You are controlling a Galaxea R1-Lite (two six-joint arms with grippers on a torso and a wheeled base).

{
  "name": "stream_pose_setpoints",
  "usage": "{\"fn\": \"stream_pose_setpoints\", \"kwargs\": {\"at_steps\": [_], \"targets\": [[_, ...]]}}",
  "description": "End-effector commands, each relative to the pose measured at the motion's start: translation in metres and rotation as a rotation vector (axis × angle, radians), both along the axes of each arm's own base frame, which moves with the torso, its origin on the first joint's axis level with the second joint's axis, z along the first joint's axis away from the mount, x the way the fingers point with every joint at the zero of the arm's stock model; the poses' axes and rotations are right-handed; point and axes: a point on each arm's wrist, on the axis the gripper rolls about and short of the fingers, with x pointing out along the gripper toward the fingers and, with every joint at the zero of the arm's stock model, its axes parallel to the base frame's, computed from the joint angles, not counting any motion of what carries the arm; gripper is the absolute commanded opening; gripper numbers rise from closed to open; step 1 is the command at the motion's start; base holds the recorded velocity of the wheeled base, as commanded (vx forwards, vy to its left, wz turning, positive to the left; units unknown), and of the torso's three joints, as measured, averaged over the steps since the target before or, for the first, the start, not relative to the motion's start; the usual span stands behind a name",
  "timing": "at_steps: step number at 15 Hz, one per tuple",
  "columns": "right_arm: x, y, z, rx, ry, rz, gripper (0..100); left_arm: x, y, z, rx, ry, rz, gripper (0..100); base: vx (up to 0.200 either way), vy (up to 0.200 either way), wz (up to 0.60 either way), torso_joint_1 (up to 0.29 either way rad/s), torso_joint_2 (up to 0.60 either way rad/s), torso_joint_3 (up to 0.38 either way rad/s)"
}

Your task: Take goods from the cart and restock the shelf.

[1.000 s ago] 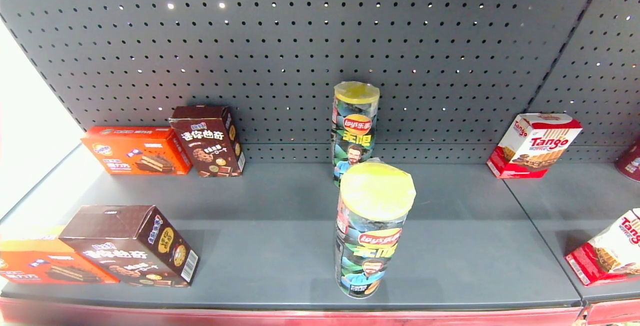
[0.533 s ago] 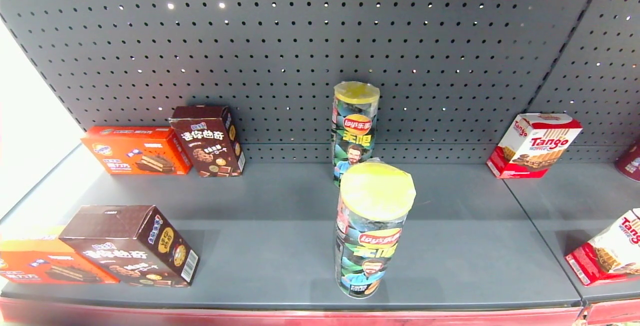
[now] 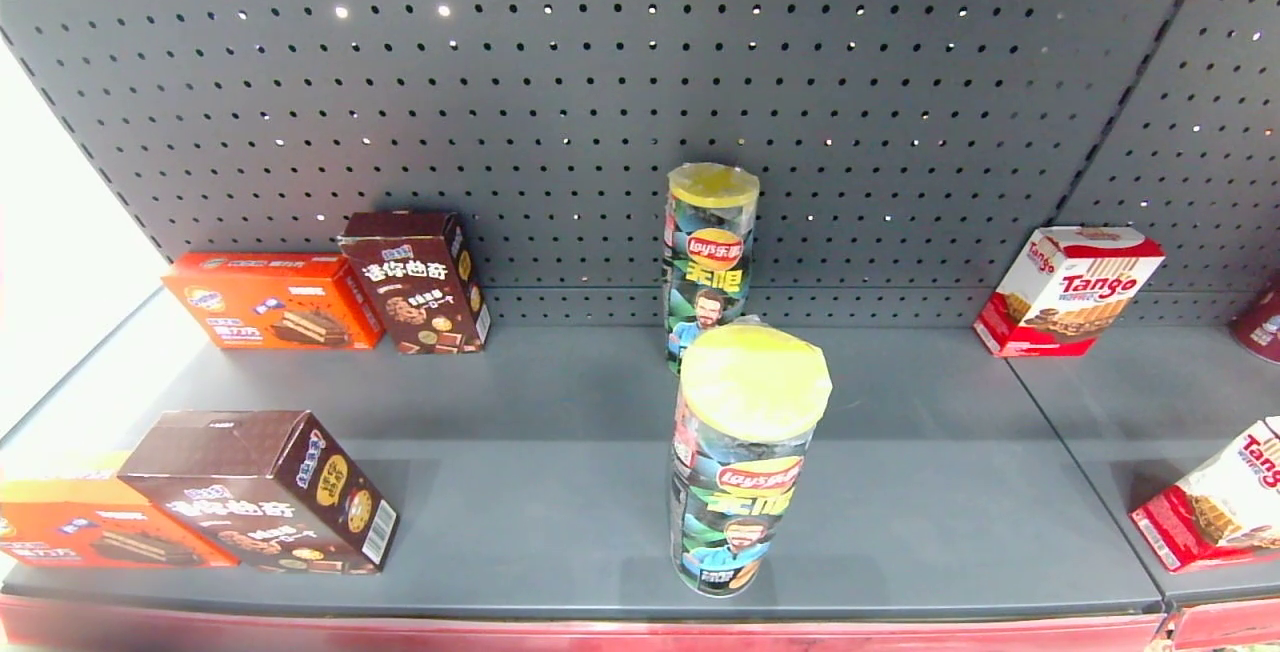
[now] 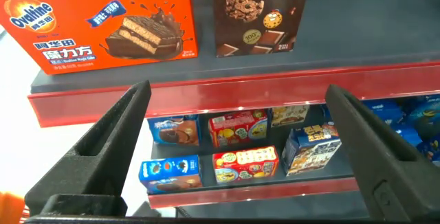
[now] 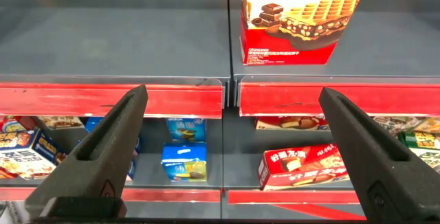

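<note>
Plainly, the grey shelf (image 3: 560, 452) spans the lower half of the head view. At centre a front can (image 3: 745, 462) stands upright, and a rear can (image 3: 710, 262) stands just behind it by the back panel. In the lower left a brown box (image 3: 265, 492) sits just beside an orange box (image 3: 90, 532). A wafer box (image 3: 1215, 497) sits at the lower right edge. The left end effector (image 4: 237, 88) is spread wide and empty, facing the orange and brown boxes. The right end effector (image 5: 232, 92), also spread and empty, faces the wafer box.
</note>
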Motion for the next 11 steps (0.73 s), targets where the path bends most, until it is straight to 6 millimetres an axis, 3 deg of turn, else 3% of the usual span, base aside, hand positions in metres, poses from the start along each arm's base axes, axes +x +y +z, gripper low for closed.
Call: {"fn": "stream_pose_setpoints", "kwargs": {"at_steps": [1,11], "targets": [[0.0001,0.0000,0.0000,-0.001,0.002,0.000,100,0.0000,0.0000,0.0000,0.000,-0.001,0.000,100,0.000,0.000,0.00,0.000,0.00,0.000],[0.0001,0.0000,0.0000,-0.007,0.002,0.001,100,0.0000,0.0000,0.0000,0.000,-0.001,0.000,100,0.000,0.000,0.00,0.000,0.00,0.000]]}}
